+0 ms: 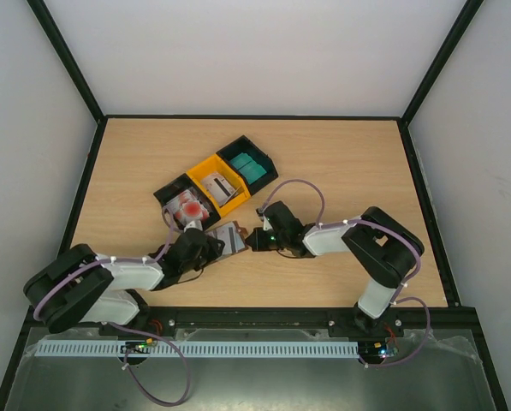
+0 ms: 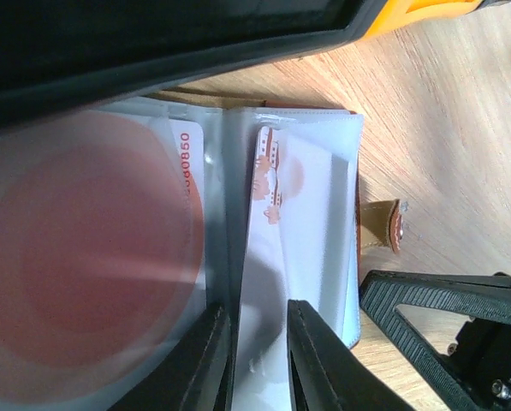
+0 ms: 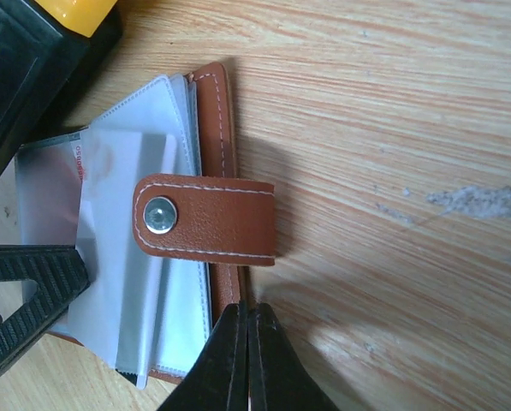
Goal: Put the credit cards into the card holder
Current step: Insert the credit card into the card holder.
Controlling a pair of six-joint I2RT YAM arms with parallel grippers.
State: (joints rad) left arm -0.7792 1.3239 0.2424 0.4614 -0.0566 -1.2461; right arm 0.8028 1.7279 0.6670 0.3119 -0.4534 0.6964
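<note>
Seeing the card holder (image 1: 229,238) lying open on the tabletop (image 1: 341,163), between the two end effectors. Seeing its brown cover underneath, clear sleeves (image 3: 127,282) fanning up, and the strap (image 3: 208,218) with its metal snap folding back over the sleeves. Spotting one white card (image 2: 185,163) with red print and a big red circle already sitting in a sleeve left of the fold. Also spotting what looks like a second red-marked card (image 2: 268,171) tucked in the sleeve right of the fold. Reading the left end effector (image 2: 257,310) as narrowly parted, fingers (image 2: 311,360) straddling a sleeve near the fold at the holder's near edge. Not being able to tell whether clamping that sleeve or only sitting around it. Reading the right end effector (image 3: 248,312) as fully closed, fingertips (image 3: 268,351) pressing together, tips just beside the brown cover's edge below the strap. Seeing nothing between them. Noting three bins touching in a diagonal row: near black bin (image 1: 163,195) holding white-and-red cards (image 1: 189,205), yellow bin (image 1: 202,164) holding grey cards (image 1: 219,187), far black bin (image 1: 259,152) holding teal cards (image 1: 249,167). Noting the near black bin sitting just beside the holder's far edge.
</note>
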